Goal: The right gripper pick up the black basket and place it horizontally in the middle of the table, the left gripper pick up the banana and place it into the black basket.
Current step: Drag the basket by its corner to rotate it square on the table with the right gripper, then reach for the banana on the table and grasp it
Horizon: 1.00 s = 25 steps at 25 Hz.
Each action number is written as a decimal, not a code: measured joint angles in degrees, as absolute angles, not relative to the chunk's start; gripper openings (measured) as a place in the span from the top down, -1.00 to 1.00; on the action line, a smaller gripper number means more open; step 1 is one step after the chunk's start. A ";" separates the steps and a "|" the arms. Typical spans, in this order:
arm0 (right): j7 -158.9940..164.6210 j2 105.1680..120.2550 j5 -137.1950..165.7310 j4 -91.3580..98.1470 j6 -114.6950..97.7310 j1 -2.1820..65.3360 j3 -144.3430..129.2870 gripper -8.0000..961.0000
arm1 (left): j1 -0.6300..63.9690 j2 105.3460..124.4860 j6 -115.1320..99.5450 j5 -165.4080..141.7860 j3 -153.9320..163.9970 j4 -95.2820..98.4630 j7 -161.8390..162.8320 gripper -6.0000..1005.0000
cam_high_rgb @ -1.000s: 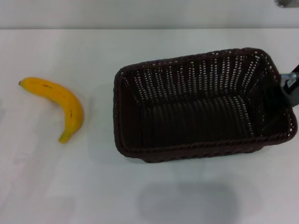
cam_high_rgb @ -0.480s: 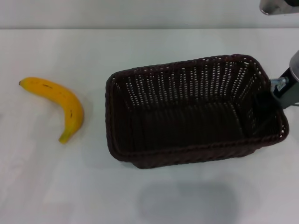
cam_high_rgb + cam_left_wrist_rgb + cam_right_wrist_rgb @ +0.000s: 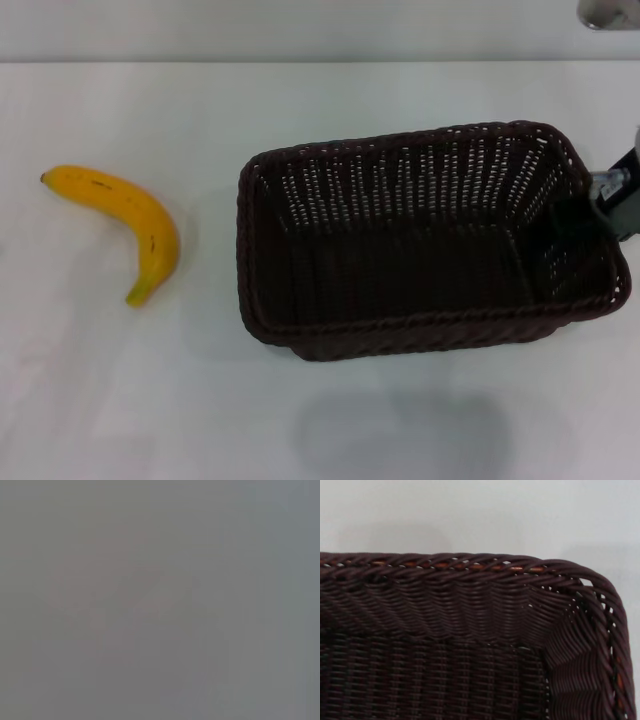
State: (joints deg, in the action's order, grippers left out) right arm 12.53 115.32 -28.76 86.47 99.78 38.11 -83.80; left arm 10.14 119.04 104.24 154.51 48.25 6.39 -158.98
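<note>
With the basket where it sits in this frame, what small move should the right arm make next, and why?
Probably open fully and back away from the black basket. The right gripper is at its right end, and the basket already rests on the table, right of centre. The banana lies untouched on the left.

One basket [image 3: 420, 240], dark woven wicker, sits on one white table [image 3: 200, 400]. One yellow banana [image 3: 125, 225] lies there too. One gripper [image 3: 612, 195] shows at the basket's right end. That makes a single item of each kind.
</note>
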 joint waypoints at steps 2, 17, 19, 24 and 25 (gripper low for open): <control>12.60 115.19 -28.66 88.11 100.67 37.15 -82.99 -0.22 | 10.24 119.03 104.25 154.57 48.25 6.40 -158.98 -0.74; 8.92 114.82 -23.77 100.00 101.06 33.42 -77.66 -0.63 | 10.53 119.00 104.30 154.77 48.16 6.42 -158.16 -0.74; 5.87 115.12 -23.93 102.92 98.19 31.64 -75.74 -0.63 | 10.52 118.96 104.22 154.77 48.16 6.49 -157.13 -0.74; -5.57 115.16 -25.95 104.14 84.27 25.91 -72.50 -0.63 | 9.50 118.39 102.14 154.18 48.33 9.51 -150.53 -0.73; -8.54 115.16 -27.70 102.91 81.39 25.05 -71.41 -0.63 | 8.98 118.20 101.30 153.66 48.51 10.90 -148.36 -0.73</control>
State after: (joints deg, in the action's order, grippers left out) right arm -8.54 115.16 -27.70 102.91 81.39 25.05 -71.41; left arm 8.98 118.20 101.30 153.66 48.51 10.90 -148.36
